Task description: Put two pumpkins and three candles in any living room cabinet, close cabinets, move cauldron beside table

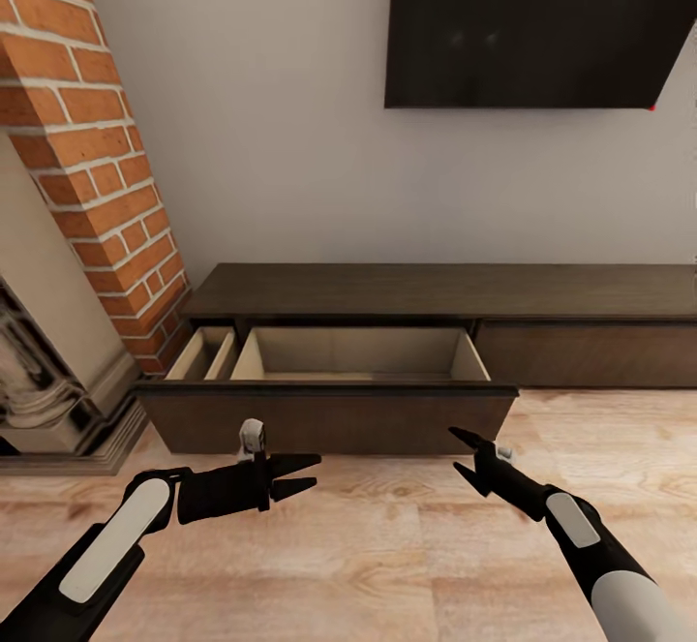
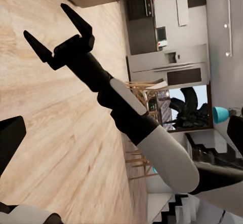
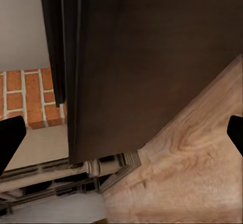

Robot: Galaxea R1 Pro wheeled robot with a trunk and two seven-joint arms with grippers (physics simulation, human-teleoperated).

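Observation:
The cabinet (image 1: 436, 290) is a long, low dark-brown unit against the wall. Its left drawer (image 1: 329, 419) is pulled out, and its pale beige inside holds nothing that I can see. The drawer's dark front (image 3: 152, 57) looms close in the right wrist view. My left gripper (image 1: 312, 473) hovers open over the floor in front of the drawer, pointing right. My right gripper (image 1: 455, 449) is open too, near the drawer's right front corner, and the left wrist view catches it as well (image 2: 44, 20). The pumpkins, candles and cauldron are out of view.
A brick fireplace (image 1: 97, 187) with a stone surround (image 1: 58, 371) stands just left of the cabinet. A dark TV (image 1: 542, 22) hangs on the wall above. Light wood floor (image 1: 387, 555) stretches in front. Far off, a kitchen (image 2: 167, 62) is visible.

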